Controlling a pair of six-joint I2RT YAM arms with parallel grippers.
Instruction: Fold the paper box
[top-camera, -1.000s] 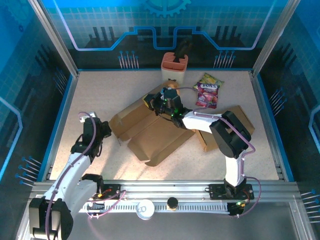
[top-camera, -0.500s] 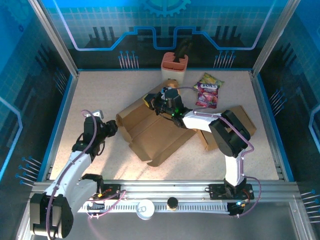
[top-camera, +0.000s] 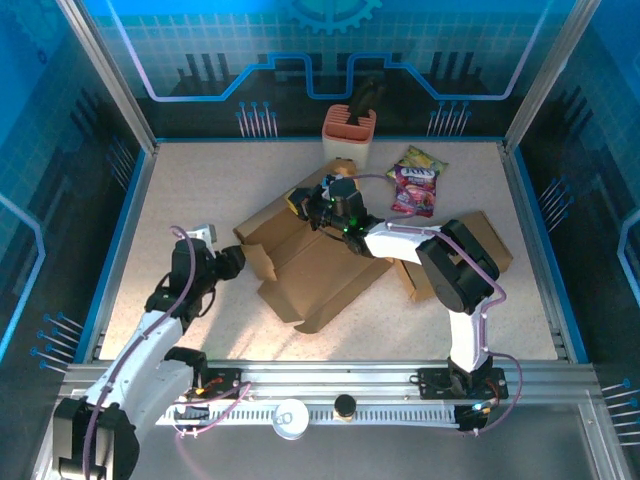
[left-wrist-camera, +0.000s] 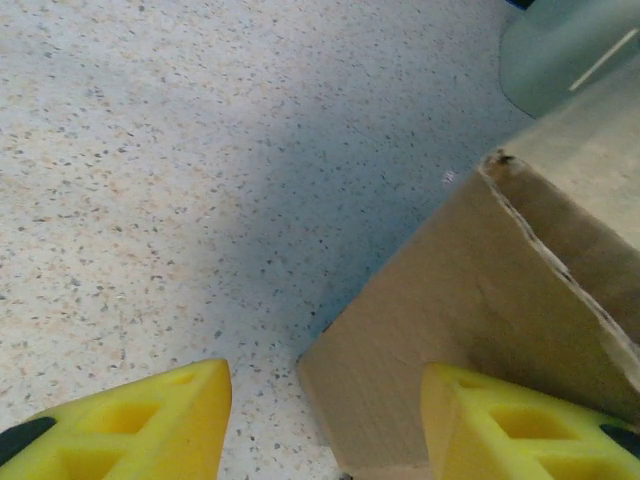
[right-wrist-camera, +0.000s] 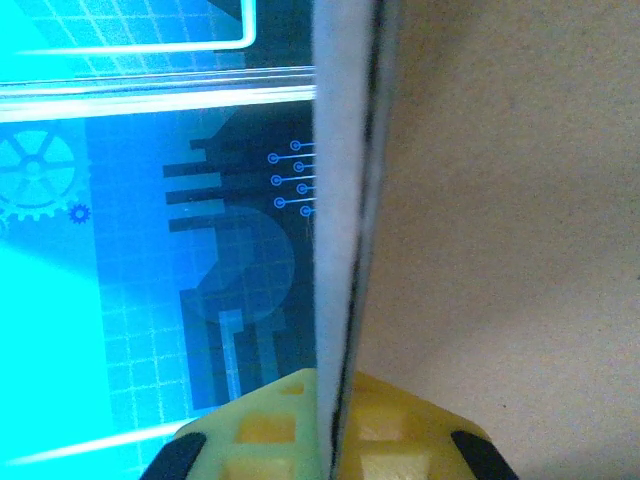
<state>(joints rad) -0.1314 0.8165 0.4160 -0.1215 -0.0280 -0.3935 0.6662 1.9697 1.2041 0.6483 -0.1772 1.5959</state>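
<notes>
The paper box (top-camera: 315, 270) is a brown cardboard blank, partly folded, mid-table. Its left flap (left-wrist-camera: 470, 300) stands up a little. My left gripper (top-camera: 238, 262) is at that flap's corner, low over the table. In the left wrist view the left gripper (left-wrist-camera: 325, 430) is open, the flap's corner lies between the yellow fingertips (left-wrist-camera: 130, 420), and the right-hand one is against the cardboard. My right gripper (top-camera: 320, 205) is at the box's far edge. In the right wrist view the right gripper (right-wrist-camera: 335, 425) is shut on a cardboard flap (right-wrist-camera: 345, 200) seen edge-on.
An orange holder (top-camera: 349, 128) with a dark tool stands at the back wall. Two snack packets (top-camera: 415, 180) lie at the back right. A second cardboard piece (top-camera: 485, 240) lies under the right arm. Bare speckled table (top-camera: 170, 190) lies to the left.
My left gripper has moved right, up to the box's left flap, and its jaws have widened slightly. The flap's left edge has shifted right. The right gripper has kept its grip in place.
</notes>
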